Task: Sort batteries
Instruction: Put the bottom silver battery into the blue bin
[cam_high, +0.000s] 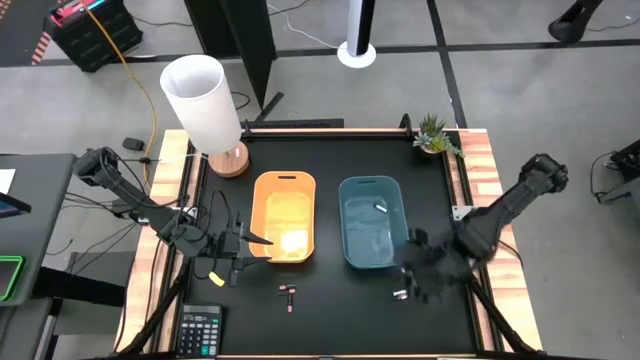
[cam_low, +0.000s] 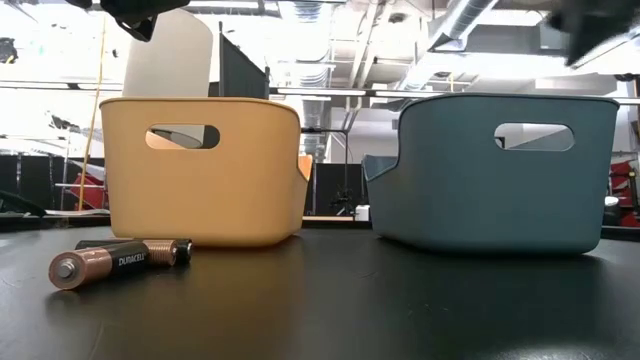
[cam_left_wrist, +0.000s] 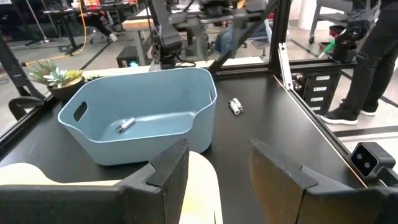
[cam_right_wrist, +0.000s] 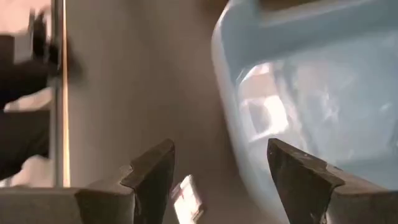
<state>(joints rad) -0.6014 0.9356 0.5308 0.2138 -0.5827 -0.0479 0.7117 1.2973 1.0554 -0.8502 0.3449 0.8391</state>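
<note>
Two dark batteries with copper ends (cam_high: 288, 291) (cam_low: 120, 262) lie side by side on the black table, near the orange bin (cam_high: 285, 215) (cam_low: 200, 170). One silver battery (cam_high: 380, 207) (cam_left_wrist: 125, 124) lies in the blue bin (cam_high: 372, 222) (cam_left_wrist: 143, 112) (cam_right_wrist: 323, 93). More silver batteries (cam_high: 400, 294) (cam_left_wrist: 236, 106) (cam_right_wrist: 186, 199) lie on the table off the blue bin's near right corner. My right gripper (cam_high: 415, 275) (cam_right_wrist: 217, 162) is open by that corner, higher than the bin's rim. My left gripper (cam_high: 258, 245) (cam_left_wrist: 217, 162) is open over the orange bin's near left corner.
A white lamp (cam_high: 205, 100) stands at the far left and a small plant (cam_high: 435, 135) at the far right corner. A calculator (cam_high: 198, 330) lies at the near left edge. A person (cam_left_wrist: 373, 50) stands beyond the table's near side.
</note>
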